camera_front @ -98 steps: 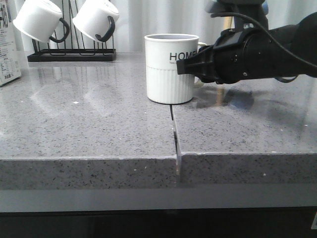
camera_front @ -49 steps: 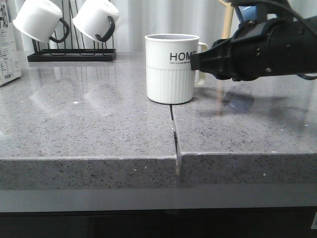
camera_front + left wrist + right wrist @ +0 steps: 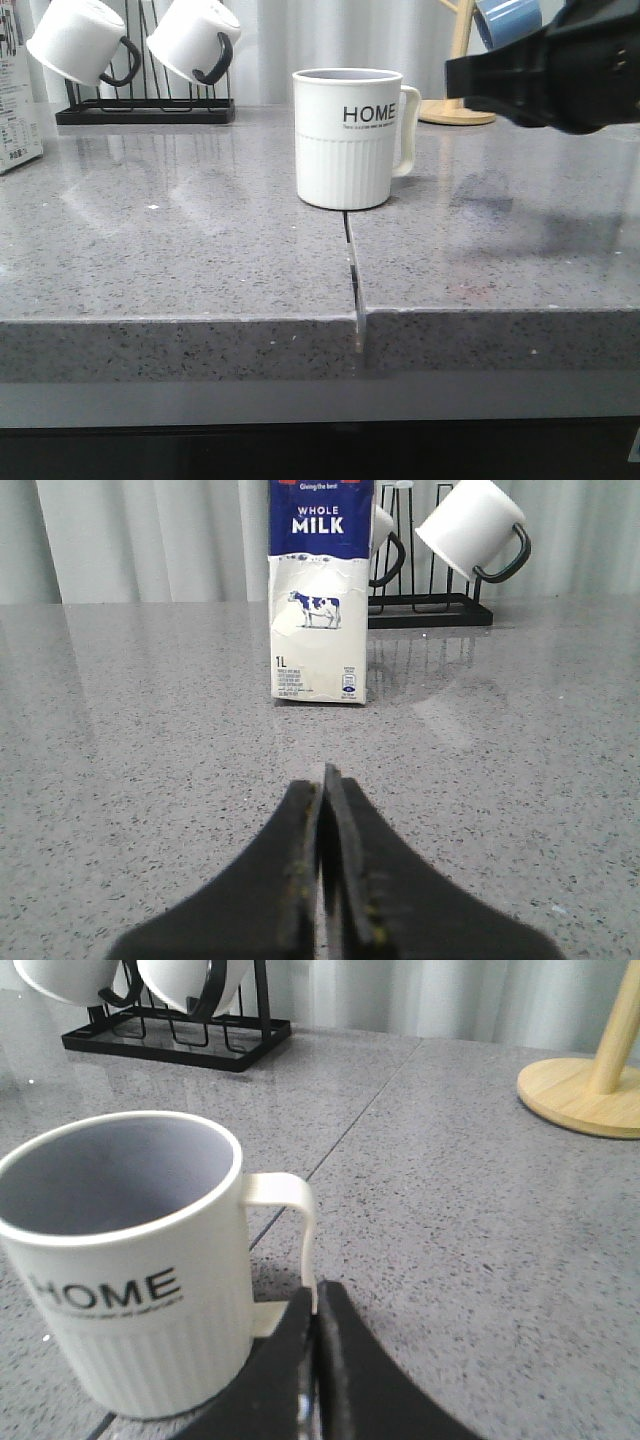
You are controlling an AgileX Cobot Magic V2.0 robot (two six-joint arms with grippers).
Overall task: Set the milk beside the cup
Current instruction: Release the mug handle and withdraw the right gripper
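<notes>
The milk, a tall white carton with a dark blue top and a cow picture, stands upright ahead of my left gripper, which is shut, empty and well short of it. Only the carton's edge shows at the far left of the front view. The cup, a white ribbed mug reading "HOME", stands mid-counter with its handle to the right. My right gripper is shut and empty, raised to the right of the cup and clear of its handle. In the right wrist view the cup sits just beyond the right gripper.
A black rack with smooth white mugs stands at the back left, beside the milk. A wooden stand with a blue mug is at the back right. A seam runs from the cup to the counter's front edge.
My right gripper has drawn back from the cup's handle, moving right and upward. The cup has not moved.
</notes>
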